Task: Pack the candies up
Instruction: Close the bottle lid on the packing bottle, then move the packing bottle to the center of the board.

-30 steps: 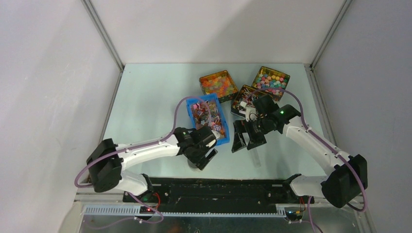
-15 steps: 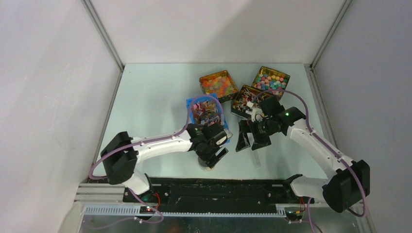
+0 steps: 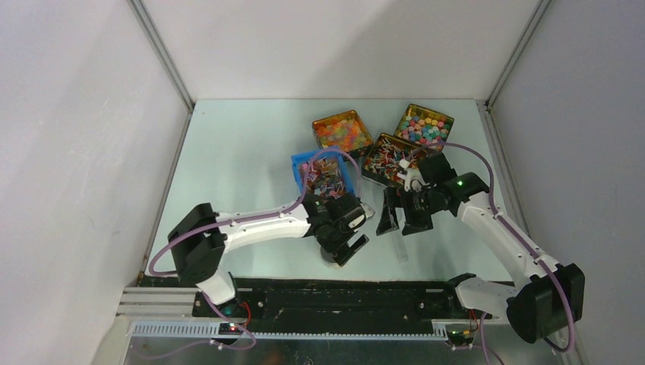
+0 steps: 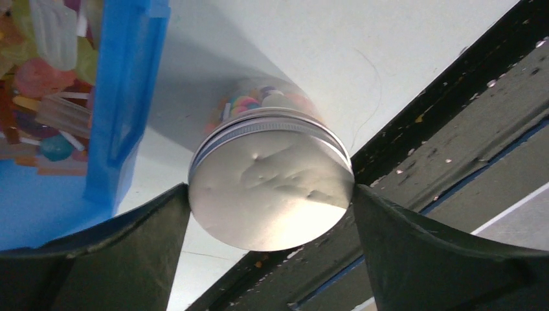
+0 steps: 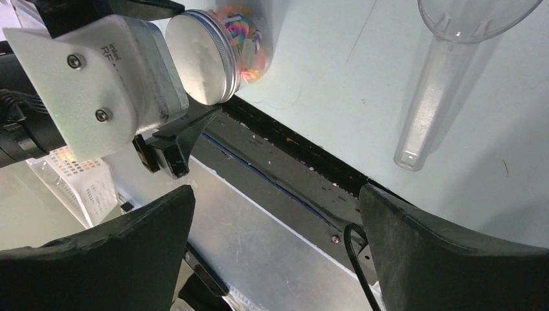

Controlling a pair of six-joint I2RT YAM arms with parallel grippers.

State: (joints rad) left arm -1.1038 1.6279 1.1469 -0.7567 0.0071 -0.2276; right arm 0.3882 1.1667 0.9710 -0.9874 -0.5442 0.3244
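The candies [image 3: 325,181], small wrapped sweets in mixed pink, red and brown, fill a blue bin [image 3: 299,163]; they also show in the left wrist view [image 4: 39,84]. My left gripper [image 3: 344,247] is open around the round metal lid [image 4: 272,178] of a small glass jar [image 5: 249,39] holding pastel sweets, near the table's front edge. Both fingers are close to the lid's rim. My right gripper [image 3: 403,215] is open and empty, hanging above the table to the right of the jar.
Three gold tins stand at the back: orange sweets [image 3: 342,131], pastel round sweets [image 3: 424,125], red-and-white pieces [image 3: 386,158]. A clear plastic funnel [image 5: 447,65] lies on the table under my right gripper. The black front rail [image 3: 342,293] runs just below the jar.
My left gripper has moved to the right along the front edge with the jar. My right gripper has shifted a little to the right, still open.
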